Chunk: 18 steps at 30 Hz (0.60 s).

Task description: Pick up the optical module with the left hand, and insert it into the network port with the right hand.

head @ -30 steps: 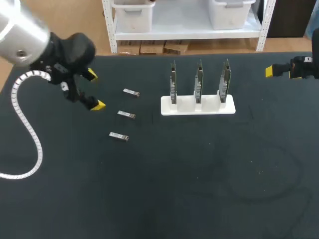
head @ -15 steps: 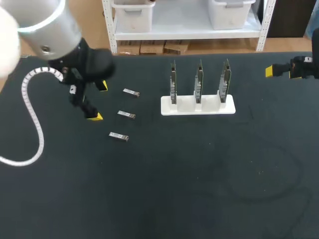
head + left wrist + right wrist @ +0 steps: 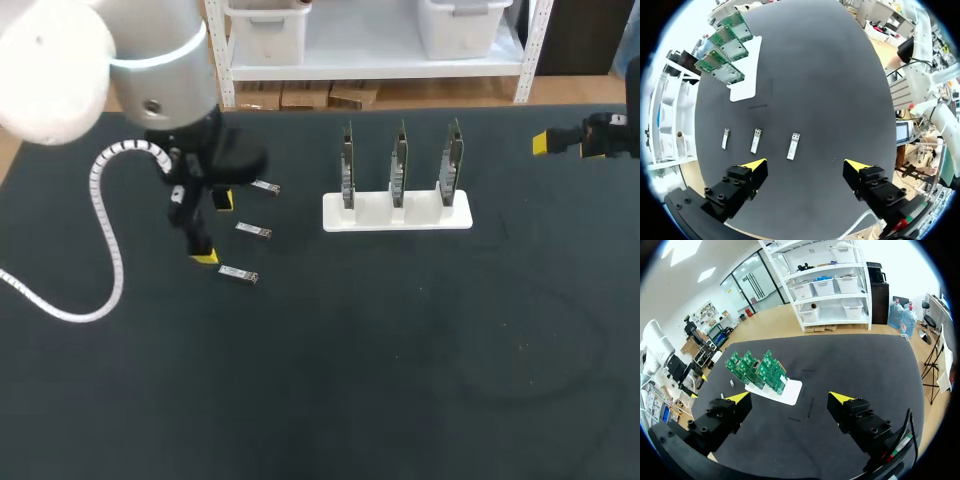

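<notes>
Three optical modules (image 3: 253, 231) in head view, just right of my left gripper (image 3: 213, 229), long axes running L-R; it's the nearer tool. Left wrist: fingers wide, empty, nearest module (image 3: 793, 146) just ahead, lengthwise. Right wrist: right gripper (image 3: 790, 399) wide, empty, rack (image 3: 790, 390) ahead. Print unreadable.

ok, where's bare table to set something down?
Free: the near half of the black table, in front of the white stand of three green circuit boards, and the strip right of it. Crowded: left of the stand, where the open left end effector hovers by three small silver optical modules.
</notes>
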### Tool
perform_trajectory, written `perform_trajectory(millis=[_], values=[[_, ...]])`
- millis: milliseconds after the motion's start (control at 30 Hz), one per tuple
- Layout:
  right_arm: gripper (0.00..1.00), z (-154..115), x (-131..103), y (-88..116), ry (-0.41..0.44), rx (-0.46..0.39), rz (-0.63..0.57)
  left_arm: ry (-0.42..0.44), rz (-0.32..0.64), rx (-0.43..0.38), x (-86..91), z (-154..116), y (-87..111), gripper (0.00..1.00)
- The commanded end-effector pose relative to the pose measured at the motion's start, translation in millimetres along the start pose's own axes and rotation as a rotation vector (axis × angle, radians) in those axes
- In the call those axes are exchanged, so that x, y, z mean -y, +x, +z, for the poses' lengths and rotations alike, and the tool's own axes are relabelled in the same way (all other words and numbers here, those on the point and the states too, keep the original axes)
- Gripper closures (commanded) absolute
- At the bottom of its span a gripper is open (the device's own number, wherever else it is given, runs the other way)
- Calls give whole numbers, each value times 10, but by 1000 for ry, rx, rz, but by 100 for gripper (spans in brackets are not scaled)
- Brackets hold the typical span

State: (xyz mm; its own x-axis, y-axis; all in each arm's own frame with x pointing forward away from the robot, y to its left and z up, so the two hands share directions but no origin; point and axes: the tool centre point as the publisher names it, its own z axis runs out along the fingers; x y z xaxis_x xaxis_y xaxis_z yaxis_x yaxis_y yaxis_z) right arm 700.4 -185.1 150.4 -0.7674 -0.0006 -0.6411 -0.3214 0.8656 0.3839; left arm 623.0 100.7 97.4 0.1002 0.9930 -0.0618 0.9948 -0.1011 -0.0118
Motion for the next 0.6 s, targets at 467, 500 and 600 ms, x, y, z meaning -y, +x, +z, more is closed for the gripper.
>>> perform_trajectory(millis=[467, 500, 600], values=[[0, -5, -9, 5, 5, 1, 0, -55, 61, 55, 199, 350, 35, 0], [0, -5, -9, 5, 5, 1, 0, -54, 61, 55, 183, 356, 31, 0], [0, -5, -9, 5, 5, 1, 0, -56, 55, 53, 146, 354, 29, 0]])
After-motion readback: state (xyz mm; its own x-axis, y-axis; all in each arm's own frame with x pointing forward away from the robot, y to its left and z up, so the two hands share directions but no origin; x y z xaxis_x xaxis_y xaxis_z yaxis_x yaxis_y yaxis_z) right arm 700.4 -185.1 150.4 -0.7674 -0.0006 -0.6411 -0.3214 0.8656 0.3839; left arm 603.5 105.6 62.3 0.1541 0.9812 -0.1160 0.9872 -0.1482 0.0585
